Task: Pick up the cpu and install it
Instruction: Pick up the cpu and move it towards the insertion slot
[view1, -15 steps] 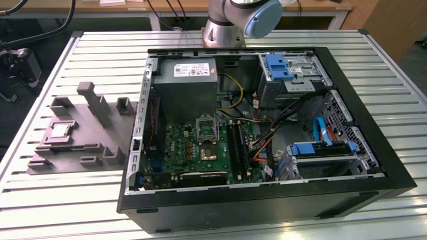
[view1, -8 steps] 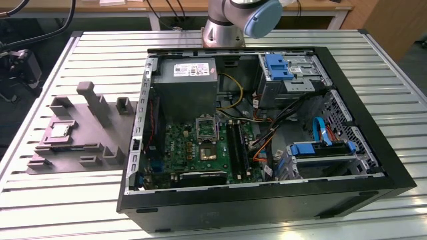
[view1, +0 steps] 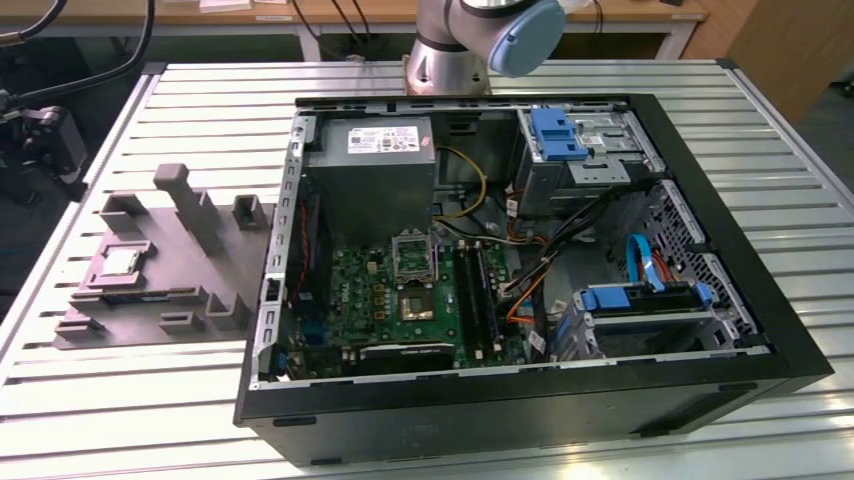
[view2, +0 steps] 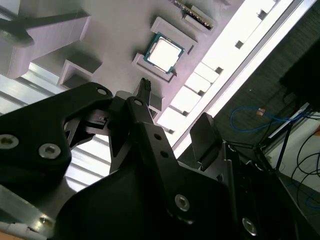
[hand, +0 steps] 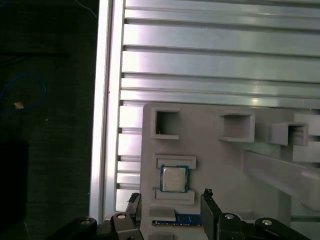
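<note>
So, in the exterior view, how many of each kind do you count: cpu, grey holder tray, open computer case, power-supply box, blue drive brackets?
cpu: 1
grey holder tray: 1
open computer case: 1
power-supply box: 1
blue drive brackets: 2
Total: 6

**A robotics lab bench set up for computer work**

The place was a robotics lab or workshop. A robot arm (view1: 450, 55) rose from a slotted aluminium table (view1: 174, 400). The table carried an open computer case (view1: 534, 415) with its motherboard (view1: 387, 300) bared, and beside it a grey moulded parts fixture (view1: 147, 315). Behind the table ran wooden workbenches (view1: 400, 12) with cables (view1: 350, 22) hanging from them. A dark floor (hand: 50, 160) lay beside the table's edge.
</note>
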